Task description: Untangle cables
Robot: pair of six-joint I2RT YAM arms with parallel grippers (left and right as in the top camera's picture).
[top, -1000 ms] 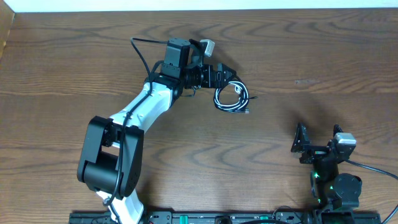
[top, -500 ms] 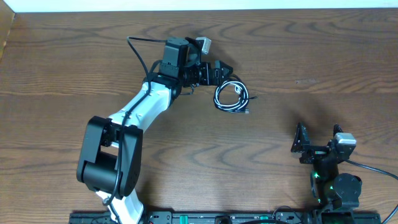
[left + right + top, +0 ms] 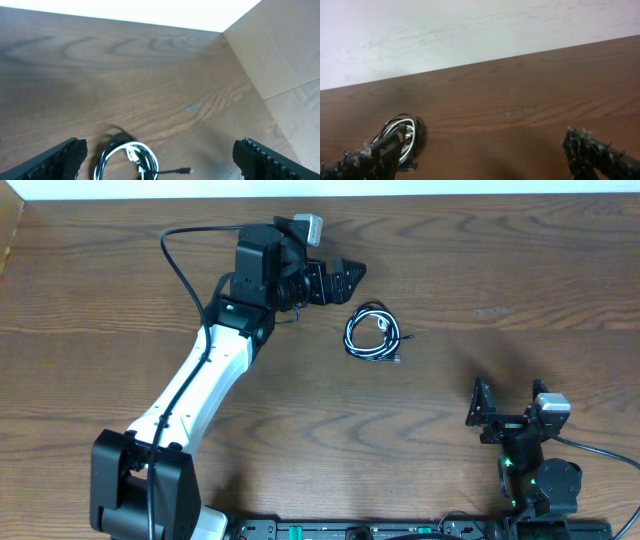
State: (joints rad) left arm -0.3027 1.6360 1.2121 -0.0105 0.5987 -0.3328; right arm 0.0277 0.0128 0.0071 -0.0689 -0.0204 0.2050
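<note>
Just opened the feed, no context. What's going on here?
Cable untangling, not started yet. The black and white cables lie together in one small coil on the table, and nothing touches them. The left end effector is open and empty, raised high above the table and pointing out past the coil. The right end effector is open too, well away near the table's front edge.

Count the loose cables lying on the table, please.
2. A black cable and a white cable lie coiled together in one small bundle near the middle of the table. None seems hidden elsewhere.
</note>
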